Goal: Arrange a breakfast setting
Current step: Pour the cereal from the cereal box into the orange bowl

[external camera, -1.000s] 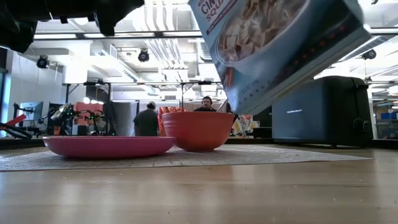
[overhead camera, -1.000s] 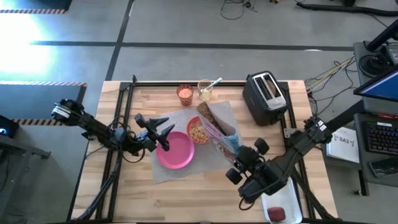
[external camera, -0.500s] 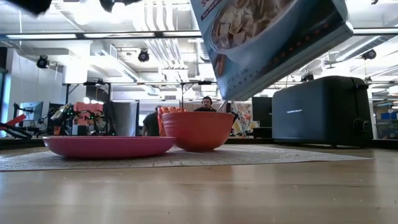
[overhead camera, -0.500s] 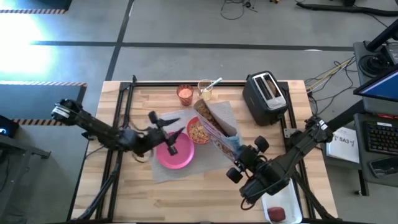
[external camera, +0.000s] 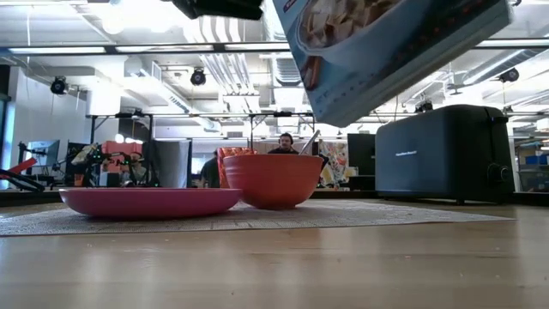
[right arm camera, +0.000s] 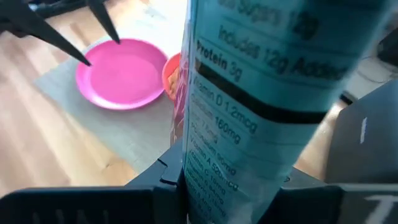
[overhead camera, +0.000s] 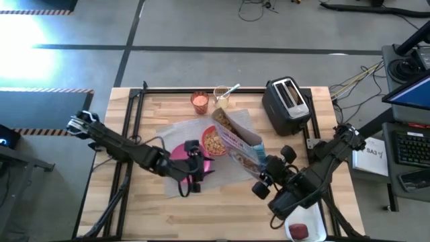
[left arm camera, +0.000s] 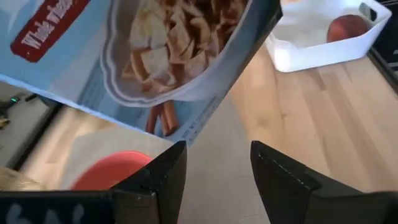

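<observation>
Pink plate (overhead camera: 176, 153) and cereal-filled bowl (overhead camera: 213, 142) sit side by side on the mat (overhead camera: 225, 169) while the right claw (overhead camera: 263, 172), clamped on the cereal box (overhead camera: 236, 140), tips it upright (pouring apparently over), and the open, empty left claw (overhead camera: 195, 176) has swung across the plate.

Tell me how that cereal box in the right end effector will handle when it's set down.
The cereal box is tall and narrow, so probably tippy when stood upright. Its top flaps look open above the orange-red bowl, so cereal may spill if jolted. Thin cardboard likely dents under the right end effector.
</observation>
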{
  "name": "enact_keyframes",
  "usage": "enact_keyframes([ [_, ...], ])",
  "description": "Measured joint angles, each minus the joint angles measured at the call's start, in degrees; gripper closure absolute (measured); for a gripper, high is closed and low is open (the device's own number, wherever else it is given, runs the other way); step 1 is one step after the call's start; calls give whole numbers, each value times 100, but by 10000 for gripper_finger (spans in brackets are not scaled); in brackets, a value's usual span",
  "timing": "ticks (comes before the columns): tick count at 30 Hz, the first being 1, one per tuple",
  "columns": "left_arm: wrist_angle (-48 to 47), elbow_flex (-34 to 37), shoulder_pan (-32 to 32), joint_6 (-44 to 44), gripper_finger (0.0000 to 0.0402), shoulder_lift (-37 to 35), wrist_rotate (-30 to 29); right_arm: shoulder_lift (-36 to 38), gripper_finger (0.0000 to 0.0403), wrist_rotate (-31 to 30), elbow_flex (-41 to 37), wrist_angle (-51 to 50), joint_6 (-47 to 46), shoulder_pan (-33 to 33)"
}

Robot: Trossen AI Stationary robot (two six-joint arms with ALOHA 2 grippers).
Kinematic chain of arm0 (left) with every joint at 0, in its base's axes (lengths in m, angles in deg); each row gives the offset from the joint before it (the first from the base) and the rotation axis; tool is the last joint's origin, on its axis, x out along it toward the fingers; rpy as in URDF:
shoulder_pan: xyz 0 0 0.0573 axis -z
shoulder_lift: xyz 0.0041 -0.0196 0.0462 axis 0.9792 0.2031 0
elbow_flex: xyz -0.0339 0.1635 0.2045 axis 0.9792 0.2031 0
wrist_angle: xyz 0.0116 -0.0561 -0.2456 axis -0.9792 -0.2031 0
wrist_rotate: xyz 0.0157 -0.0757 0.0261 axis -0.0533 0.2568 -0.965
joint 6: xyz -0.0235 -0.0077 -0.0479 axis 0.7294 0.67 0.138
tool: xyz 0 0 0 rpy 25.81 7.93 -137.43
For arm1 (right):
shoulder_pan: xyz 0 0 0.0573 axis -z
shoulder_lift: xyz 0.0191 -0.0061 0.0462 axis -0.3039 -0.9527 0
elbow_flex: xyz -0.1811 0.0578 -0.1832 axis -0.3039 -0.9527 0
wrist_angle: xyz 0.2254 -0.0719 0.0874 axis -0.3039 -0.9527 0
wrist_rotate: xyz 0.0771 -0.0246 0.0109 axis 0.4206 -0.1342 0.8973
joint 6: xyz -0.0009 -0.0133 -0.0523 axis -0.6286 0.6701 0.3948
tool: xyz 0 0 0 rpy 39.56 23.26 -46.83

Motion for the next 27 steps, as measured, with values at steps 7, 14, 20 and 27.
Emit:
enact_keyframes([
  [7,1441,568,424,207,239,262,-361,2,312,145,-8,2,-598,-395],
  [14,5204,2572,462,412,239,-94,-412,-128,312,-93,-29,11,-1230,-761],
  [20,8385,3820,172,-1154,239,-90,583,-220,312,-360,-33,4,-1295,-796],
  [27,8508,4034,99,-800,239,-90,-109,-229,312,-349,-61,4,-1247,-799],
])
